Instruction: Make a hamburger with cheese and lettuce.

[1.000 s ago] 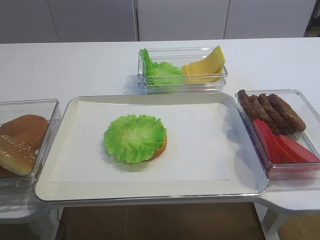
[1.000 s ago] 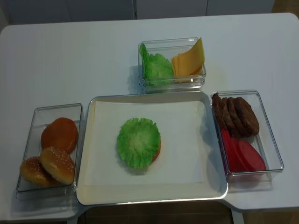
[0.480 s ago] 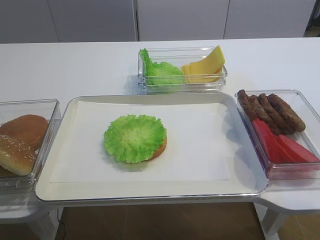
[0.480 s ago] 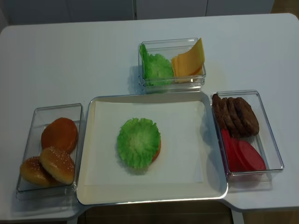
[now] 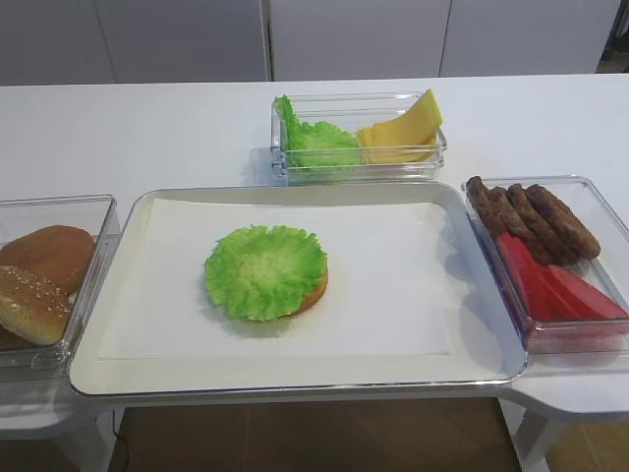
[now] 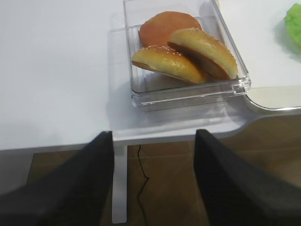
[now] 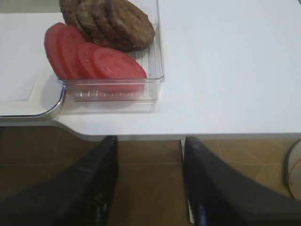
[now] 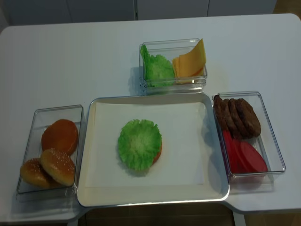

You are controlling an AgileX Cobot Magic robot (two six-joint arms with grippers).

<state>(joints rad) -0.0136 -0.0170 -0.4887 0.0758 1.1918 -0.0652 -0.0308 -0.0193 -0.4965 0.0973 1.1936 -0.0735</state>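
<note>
A lettuce leaf [image 5: 265,270] [image 8: 139,144] lies on the flat bun half [image 5: 316,286] [image 8: 159,151] in the middle of the white tray [image 5: 393,324] [image 8: 188,141]; only the bun's brown rim shows. Its edge shows in the left wrist view [image 6: 294,21]. Yellow cheese slices [image 5: 403,128] [image 8: 190,60] and more lettuce [image 5: 314,143] [image 8: 157,68] lean in the clear box at the back. My left gripper [image 6: 153,183] is open and empty, in front of the table's front edge, near the bun box. My right gripper [image 7: 149,183] is open and empty, in front of the front edge near the tomato box.
A clear box at the left [image 5: 98,226] [image 8: 56,110] [image 6: 188,92] holds domed sesame bun tops [image 5: 34,300] [image 8: 59,165] [image 6: 188,52]. A clear box at the right [image 5: 600,206] [image 8: 270,127] [image 7: 157,52] holds brown patties [image 5: 531,221] [image 7: 108,21] and red tomato slices [image 5: 555,290] [image 7: 94,59].
</note>
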